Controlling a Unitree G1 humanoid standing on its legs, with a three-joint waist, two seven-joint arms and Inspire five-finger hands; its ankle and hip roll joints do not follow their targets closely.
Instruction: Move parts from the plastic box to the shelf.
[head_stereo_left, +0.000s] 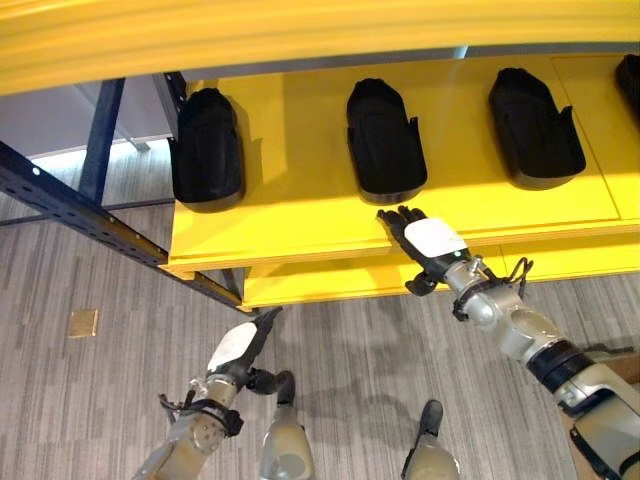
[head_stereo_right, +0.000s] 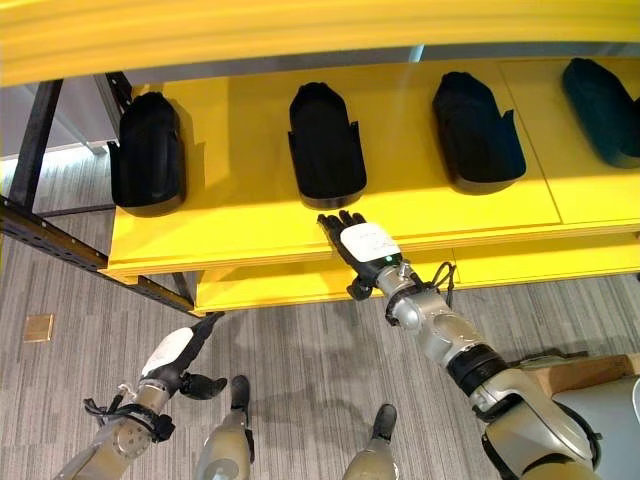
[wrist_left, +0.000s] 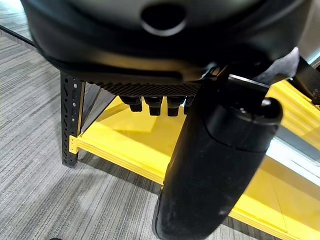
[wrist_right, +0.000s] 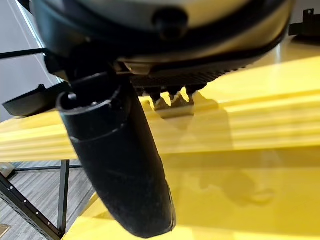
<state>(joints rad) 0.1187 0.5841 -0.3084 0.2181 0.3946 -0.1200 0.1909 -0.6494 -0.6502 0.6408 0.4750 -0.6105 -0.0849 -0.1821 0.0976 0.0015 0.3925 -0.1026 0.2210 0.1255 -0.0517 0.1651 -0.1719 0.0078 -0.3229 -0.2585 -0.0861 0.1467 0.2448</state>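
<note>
Several black moulded parts lie in a row on the yellow shelf (head_stereo_left: 300, 215): one at the left (head_stereo_left: 207, 145), one in the middle (head_stereo_left: 384, 140), one to the right (head_stereo_left: 533, 128), and a further one at the far right (head_stereo_right: 603, 98). My right hand (head_stereo_left: 425, 240) rests at the shelf's front edge, just before the middle part, fingers straight and holding nothing. In its wrist view the thumb (wrist_right: 120, 160) hangs over the yellow board, with a black part (wrist_right: 30, 100) off to the side. My left hand (head_stereo_left: 240, 345) hangs low over the floor, open and empty.
A lower yellow shelf (head_stereo_left: 330, 280) sits under the main one, and a yellow beam (head_stereo_left: 300, 30) crosses overhead. A dark rack frame (head_stereo_left: 90, 215) runs diagonally at the left, its upright post (wrist_left: 70, 120) near the left hand. A brass floor plate (head_stereo_left: 82, 322) lies on the carpet.
</note>
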